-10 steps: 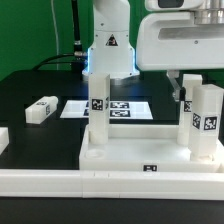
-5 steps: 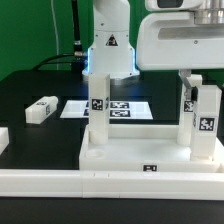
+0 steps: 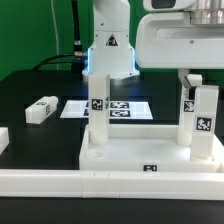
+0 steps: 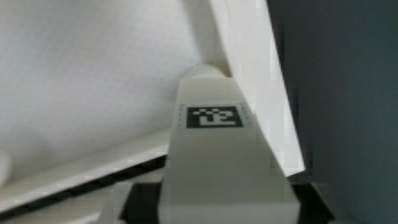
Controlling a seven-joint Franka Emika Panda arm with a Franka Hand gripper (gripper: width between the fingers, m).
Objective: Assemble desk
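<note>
You've got the marker board (image 3: 130, 109) lying flat mid-desk (image 3: 30, 85), a long white rail (image 3: 40, 182) along the 6 o'clock edge, and a green backdrop (image 3: 40, 25) up at 12.

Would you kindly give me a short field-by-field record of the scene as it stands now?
tabletop: flat, rim up
pincer: shut on held leg
right legs: two upright beneath pincer
held leg: one of those, which unclear
left leg: upright in tabletop
loose leg: lying on table, apart
marker board: flat behind tabletop
</note>
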